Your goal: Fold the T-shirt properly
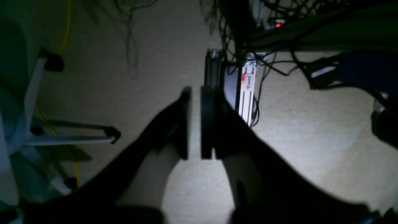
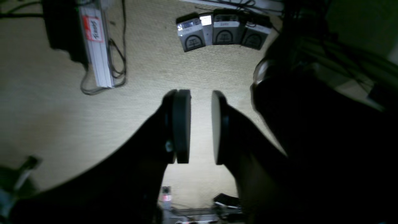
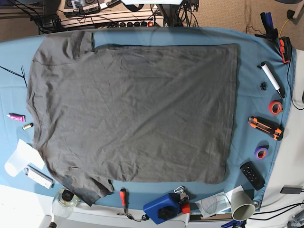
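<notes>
Teal table cloth shows only as narrow bands around the T-shirt, which lies flat over most of the table, while the left gripper is slightly parted and the right gripper wider, both empty above the floor.

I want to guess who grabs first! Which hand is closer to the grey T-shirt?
Cannot tell. The T-shirt lies flat on the table with neither arm over it. The left hand and right hand each see only floor, the left nearly shut and the right partly open, both empty.
</notes>
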`<state>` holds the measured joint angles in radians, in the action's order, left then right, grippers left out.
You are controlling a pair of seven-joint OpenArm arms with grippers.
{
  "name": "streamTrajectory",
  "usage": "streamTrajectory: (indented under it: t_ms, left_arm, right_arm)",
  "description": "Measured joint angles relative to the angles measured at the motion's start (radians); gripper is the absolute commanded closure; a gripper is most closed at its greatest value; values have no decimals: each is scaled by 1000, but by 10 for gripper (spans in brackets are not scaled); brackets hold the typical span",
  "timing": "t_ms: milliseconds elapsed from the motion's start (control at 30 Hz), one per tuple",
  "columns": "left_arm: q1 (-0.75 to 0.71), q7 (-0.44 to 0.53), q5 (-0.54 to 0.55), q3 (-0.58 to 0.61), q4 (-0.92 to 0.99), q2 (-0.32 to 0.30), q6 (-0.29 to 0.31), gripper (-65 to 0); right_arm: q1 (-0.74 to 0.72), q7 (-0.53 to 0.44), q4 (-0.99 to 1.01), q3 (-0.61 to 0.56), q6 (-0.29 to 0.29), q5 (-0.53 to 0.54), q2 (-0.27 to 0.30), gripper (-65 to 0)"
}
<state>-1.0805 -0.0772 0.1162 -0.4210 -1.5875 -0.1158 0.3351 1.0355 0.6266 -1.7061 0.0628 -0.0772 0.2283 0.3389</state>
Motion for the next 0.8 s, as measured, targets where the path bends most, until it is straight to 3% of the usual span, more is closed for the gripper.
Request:
streamTrajectory:
  t_ms: [167, 267, 367, 567, 800]
  left_arm:
    - [-37, -46, 0, 0, -73, 2, 0, -50]
    - [-58, -46, 15, 0, -108, 0, -1, -49]
    - [-88, -51, 71, 0, -139, 2, -1, -49]
    - [-100, -50, 80, 0, -175, 2, 0, -50]
    - [-100, -50, 80, 0, -176, 2, 0, -50]
  right_arm:
    - [82, 76, -121, 172, -133, 178, -4, -127]
    - [121, 130, -189, 279, -241, 329, -5, -127]
    - [144, 177, -249, 382, -323, 459, -7, -127]
    - [150, 295, -321, 582, -488, 755, -6, -127]
    - [147, 356, -362, 768, -575, 1002, -7, -127]
